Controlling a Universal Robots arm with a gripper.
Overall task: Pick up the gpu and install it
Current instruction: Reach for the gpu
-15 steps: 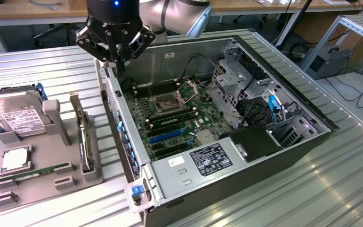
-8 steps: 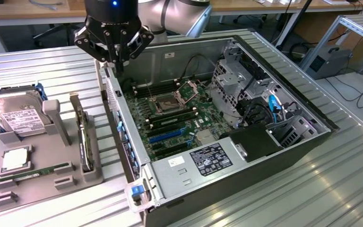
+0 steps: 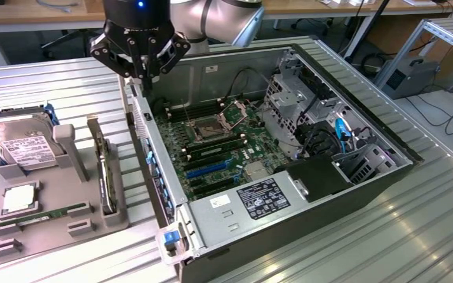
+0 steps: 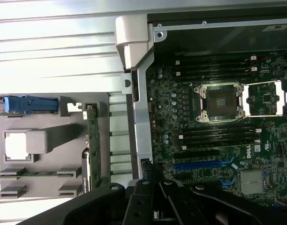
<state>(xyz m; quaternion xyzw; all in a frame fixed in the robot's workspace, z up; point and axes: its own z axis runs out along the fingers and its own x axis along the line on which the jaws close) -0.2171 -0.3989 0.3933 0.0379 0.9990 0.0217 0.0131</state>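
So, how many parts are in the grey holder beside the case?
4: the hard drive standing at the far end, the processor chip flat in the middle, the memory stick lying nearer the camera, the gpu on edge nearest the case.

On the ribbed metal table (image 3: 53, 88), the open black tower computer case (image 3: 329, 236) lies at the exterior view's right, with the grey plastic holder tray (image 3: 42, 236) just beside it on the left. In the tray, the boxy silver hard drive (image 3: 18, 144) stands far, the slim green memory stick (image 3: 42, 215) lies near, and the dark thin gpu (image 3: 107, 177) stands on edge along the case side.
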